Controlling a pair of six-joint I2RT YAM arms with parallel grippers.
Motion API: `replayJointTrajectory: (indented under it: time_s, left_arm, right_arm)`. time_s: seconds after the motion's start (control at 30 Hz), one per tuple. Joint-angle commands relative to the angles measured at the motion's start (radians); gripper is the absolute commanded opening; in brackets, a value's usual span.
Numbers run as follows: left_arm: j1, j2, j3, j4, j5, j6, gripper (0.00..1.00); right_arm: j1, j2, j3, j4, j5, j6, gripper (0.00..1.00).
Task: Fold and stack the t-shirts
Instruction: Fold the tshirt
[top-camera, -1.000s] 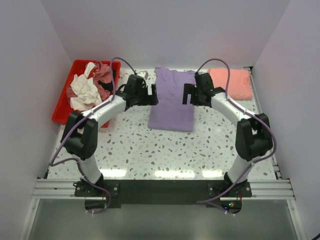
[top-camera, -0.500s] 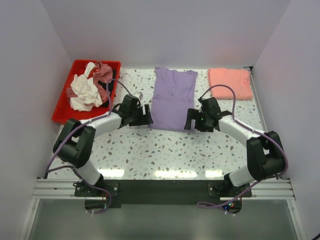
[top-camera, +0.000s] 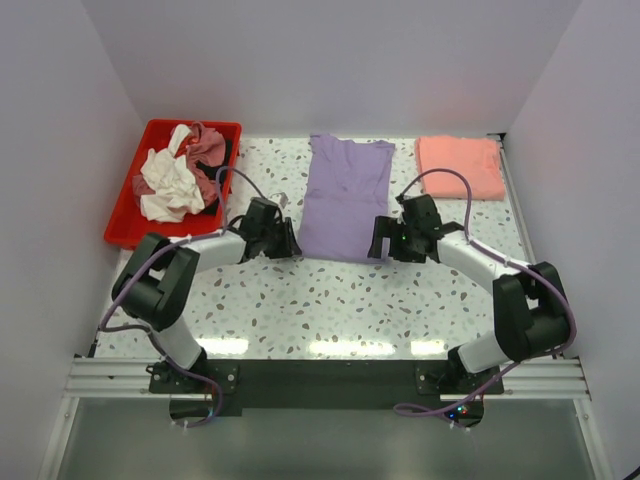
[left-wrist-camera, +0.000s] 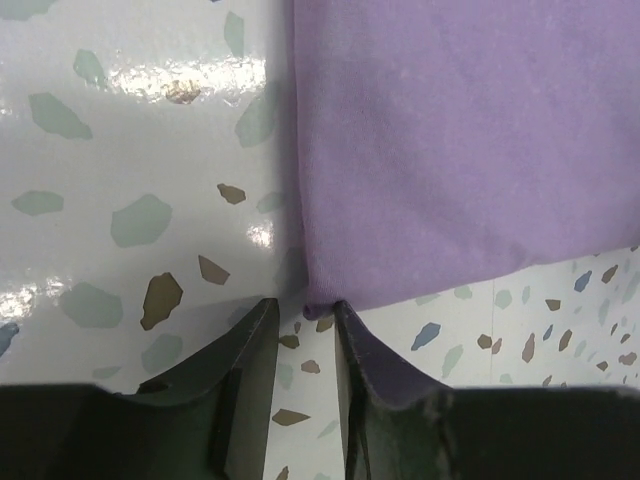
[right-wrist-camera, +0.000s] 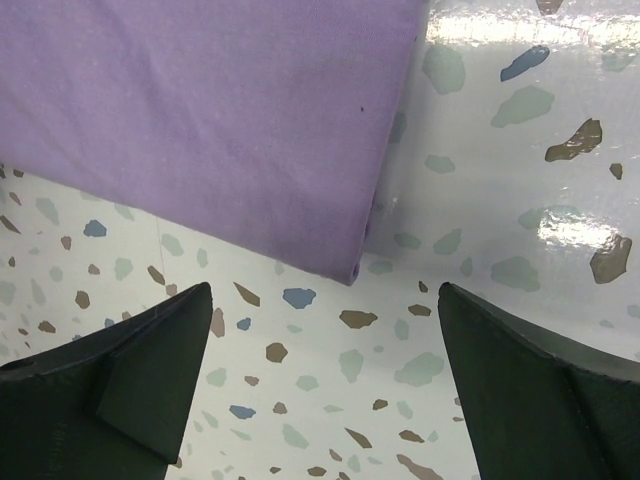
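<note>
The purple shirt lies flat on the worktop, its long axis running from 12 o'clock, the neck end, to 6 o'clock, the hem nearest the arms. Everything turns on that near hem, where each arm sits at its own corner.

The left claw is at the 7 o'clock corner. In its wrist view the fingers stand close, with only a narrow strip of worktop showing between them, and the cloth's corner touches the tips at 12 o'clock. I cannot tell whether the fabric is actually pinched.

The right claw is at the 5 o'clock corner, spread wide and holding nothing. In its own view that corner lies just ahead at 12 o'clock, centred between the fingers but not yet within them.

My judgement is that the next fold would carry the hem toward 12 o'clock, and it needs both corners gripped, so the right side lags.

A folded salmon shirt rests at 1 o'clock. More shirts are heaped in the red tray at 10 o'clock.
</note>
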Motion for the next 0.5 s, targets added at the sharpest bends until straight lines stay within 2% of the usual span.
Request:
replayJointTrajectory:
  time_s: [0.0,0.27,0.3,0.37,0.47]
  left_arm:
    - [-0.003,0.054,0.047,0.025,-0.038,0.006,0.31]
    - [-0.003,0.108,0.075,0.053,0.008,0.014,0.2]
    - [-0.003,0.112,0.083,0.056,0.017,0.017,0.11]
    - [-0.003,0.112,0.084,0.063,0.036,0.017,0.0]
    - [-0.003,0.093,0.063,0.08,0.034,0.02,0.0]
  right_arm:
    - [-0.003,-0.001,-0.013,0.033,-0.024,0.002,0.98]
    - [-0.003,0.019,-0.034,0.044,-0.03,0.009,0.97]
    - [-0.003,0.025,-0.031,0.044,-0.033,0.009,0.97]
    - [-0.003,0.039,-0.029,0.047,-0.039,0.01,0.96]
    - [-0.004,0.062,-0.026,0.065,-0.051,0.015,0.92]
